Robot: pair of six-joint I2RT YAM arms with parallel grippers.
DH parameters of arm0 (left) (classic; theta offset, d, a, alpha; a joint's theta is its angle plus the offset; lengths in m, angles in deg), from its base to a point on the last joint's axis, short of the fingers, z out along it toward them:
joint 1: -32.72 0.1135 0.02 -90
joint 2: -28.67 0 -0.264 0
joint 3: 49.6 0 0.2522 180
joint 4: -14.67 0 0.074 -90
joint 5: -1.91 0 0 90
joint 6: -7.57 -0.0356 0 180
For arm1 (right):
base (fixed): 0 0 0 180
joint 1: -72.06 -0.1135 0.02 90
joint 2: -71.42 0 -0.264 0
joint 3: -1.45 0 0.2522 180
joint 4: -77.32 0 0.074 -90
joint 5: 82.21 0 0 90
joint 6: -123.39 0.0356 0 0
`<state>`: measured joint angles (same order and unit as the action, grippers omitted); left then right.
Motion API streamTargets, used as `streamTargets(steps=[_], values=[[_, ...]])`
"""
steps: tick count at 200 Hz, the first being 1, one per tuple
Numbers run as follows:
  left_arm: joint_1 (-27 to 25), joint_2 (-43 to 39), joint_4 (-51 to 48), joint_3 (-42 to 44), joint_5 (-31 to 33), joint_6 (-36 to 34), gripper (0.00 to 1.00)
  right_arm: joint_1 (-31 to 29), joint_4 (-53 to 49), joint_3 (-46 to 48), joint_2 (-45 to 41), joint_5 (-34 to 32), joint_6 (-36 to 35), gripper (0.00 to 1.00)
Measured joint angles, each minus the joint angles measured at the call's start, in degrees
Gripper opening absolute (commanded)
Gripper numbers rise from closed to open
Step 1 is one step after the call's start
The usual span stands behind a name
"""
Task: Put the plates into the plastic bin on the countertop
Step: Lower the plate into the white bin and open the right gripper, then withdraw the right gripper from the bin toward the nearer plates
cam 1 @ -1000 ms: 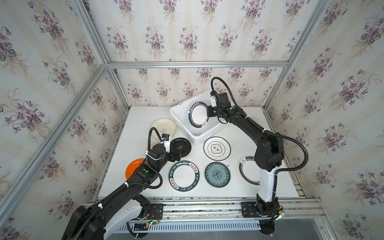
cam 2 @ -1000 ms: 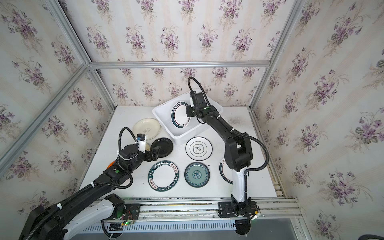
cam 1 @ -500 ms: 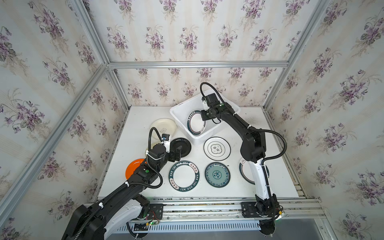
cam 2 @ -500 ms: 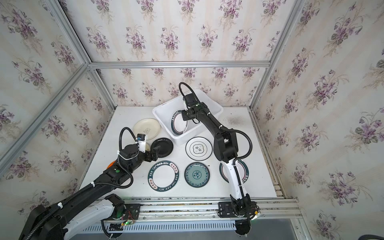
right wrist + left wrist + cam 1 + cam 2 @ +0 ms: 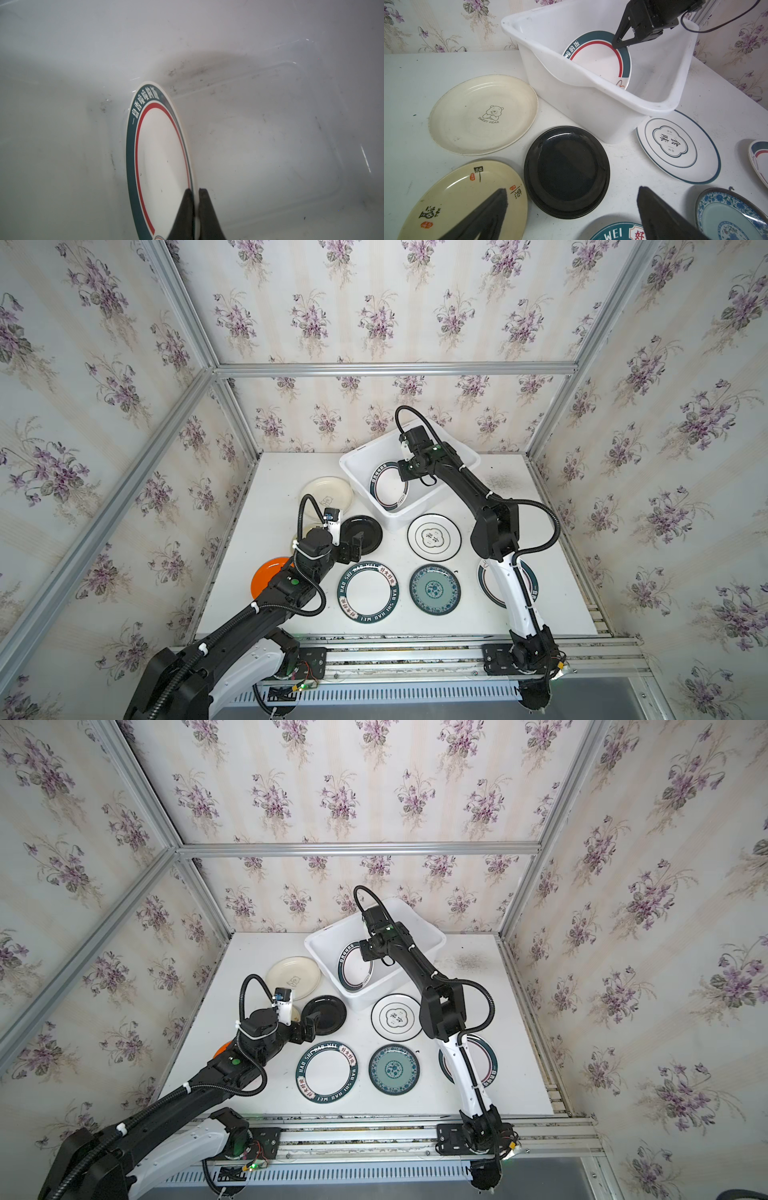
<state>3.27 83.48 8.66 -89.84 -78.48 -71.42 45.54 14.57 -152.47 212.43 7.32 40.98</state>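
Floral-papered walls and aluminium framing are enclosing a white desk (image 5: pixel 274 477) flecked with dark scuffs

Right tool (image 5: pixel 195 190) is reaching down inside the deep white rectangular plastic bin (image 5: pixel 591 97). It is clenched thin on the rim of a round white plate with a teal band and red ring (image 5: pixel 162 158). This plate is standing on edge and tilting, close by one bin wall; whether its lower edge is touching the floor is hard to confirm

Step in hand, as judged: setting this plate down. Doing it well is meaning lowering until the edge is bearing on the bin floor, tipping toward flat, and only then letting go, so nothing is dropping or clattering

Left tool (image 5: pixel 572 189) is spread fully wide and empty, hovering above a glossy black round plate (image 5: pixel 566 172). Eight plates, the black one included, are lying on the desk outside the bin
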Motion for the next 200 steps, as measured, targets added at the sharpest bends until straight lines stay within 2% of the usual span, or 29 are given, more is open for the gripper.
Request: streamTargets(steps=[28,68,139,186,200], values=[[0.0,-0.04,-0.09,0.0,0.0,0.0,0.99,0.02,-0.11,-0.02,0.11,-0.22,0.11,0.07],[0.0,-0.39,-0.59,0.0,0.0,0.0,0.99,0.02,-0.09,-0.04,0.15,-0.17,0.35,0.04],[0.0,-1.57,-1.29,0.0,0.17,0.0,0.99,0.09,-1.51,-0.11,1.46,-2.34,0.83,0.2],[0.0,-1.75,-1.84,0.0,0.17,0.0,0.99,-0.09,-2.23,-0.11,2.03,-1.64,0.46,0.23],[0.0,-1.75,-2.03,0.0,0.2,0.0,0.99,-0.09,-2.23,-0.11,2.19,-1.62,0.44,0.29]])
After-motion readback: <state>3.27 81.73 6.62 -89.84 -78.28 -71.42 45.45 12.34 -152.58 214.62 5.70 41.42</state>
